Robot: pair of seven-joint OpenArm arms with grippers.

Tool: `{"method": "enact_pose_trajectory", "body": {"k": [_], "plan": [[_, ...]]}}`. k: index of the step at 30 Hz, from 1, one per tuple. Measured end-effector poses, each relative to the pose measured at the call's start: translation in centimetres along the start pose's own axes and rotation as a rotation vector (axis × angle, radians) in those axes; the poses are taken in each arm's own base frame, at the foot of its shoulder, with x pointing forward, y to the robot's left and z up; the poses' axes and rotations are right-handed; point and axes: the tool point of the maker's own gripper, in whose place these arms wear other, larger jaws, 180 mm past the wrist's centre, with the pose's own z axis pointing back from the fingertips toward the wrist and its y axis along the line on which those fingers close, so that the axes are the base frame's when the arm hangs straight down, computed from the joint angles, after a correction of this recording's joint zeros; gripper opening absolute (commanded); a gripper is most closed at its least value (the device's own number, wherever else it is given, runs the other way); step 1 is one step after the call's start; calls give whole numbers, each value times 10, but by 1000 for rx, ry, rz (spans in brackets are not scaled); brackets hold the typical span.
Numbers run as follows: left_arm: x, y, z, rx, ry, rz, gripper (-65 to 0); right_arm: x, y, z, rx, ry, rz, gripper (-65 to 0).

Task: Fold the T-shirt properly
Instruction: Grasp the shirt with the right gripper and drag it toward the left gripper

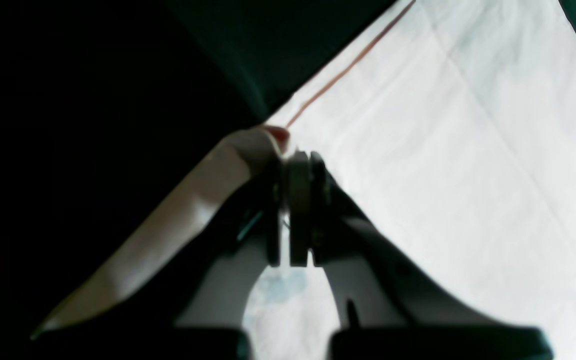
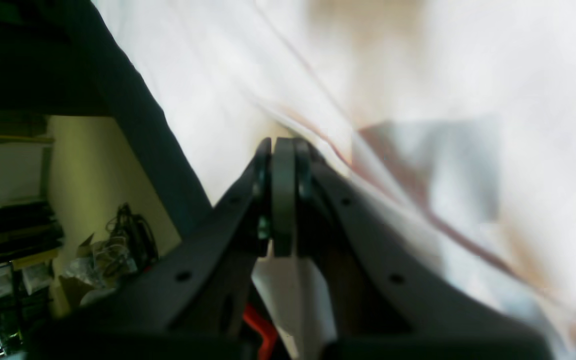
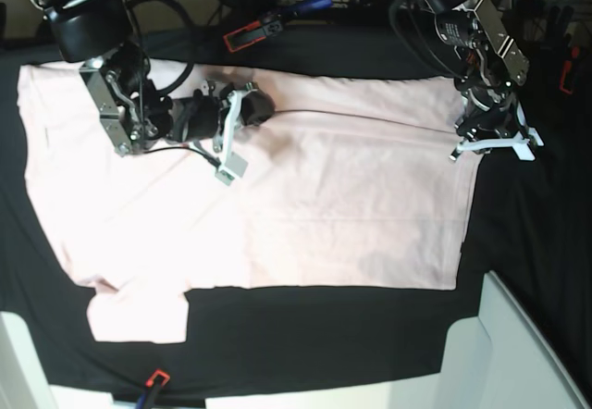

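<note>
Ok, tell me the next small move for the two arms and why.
Probably both stay near the far edge and soon let go. The left gripper and right gripper are each shut on the T-shirt, whose far edge already lies doubled over along a long crease while the rest lies flat.

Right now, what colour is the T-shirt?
Pale pink. The T-shirt shows best in the base view, spread on the black cloth.

The right wrist view is only slightly soft: the T-shirt's folds show clearly. In the left wrist view the shirt runs off the right edge, and the table is lost in blackness.
</note>
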Motion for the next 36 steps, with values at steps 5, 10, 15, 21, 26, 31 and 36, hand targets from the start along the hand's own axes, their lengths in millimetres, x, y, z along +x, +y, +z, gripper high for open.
{"method": "enact_pose_trajectory", "body": {"k": [5,10,15,21,26,31,36], "plan": [[11,-5,1,-9,-27,-4,-650,11,-3,3,-7,-13,16,-637],[10,-5,1,-8,-26,-3,-650,15,-4,4,-10,-17,23,-637],[10,-5,1,-9,-26,-3,-650,21,-17,8,-77,28,96,-637],[11,-8,0,-16,-27,-6,-650,25,-19,3,-118,65,158,-637],[17,-15,-1,-27,-39,-1,-650,48,-22,17,-169,34,249,-637],[17,-14,-1,-26,-37,-2,-650,58,-10,25,-180,55,311,-637],[22,-13,1,-24,-53,-5,-650,24,-2,15,-150,100,266,-637]]}}
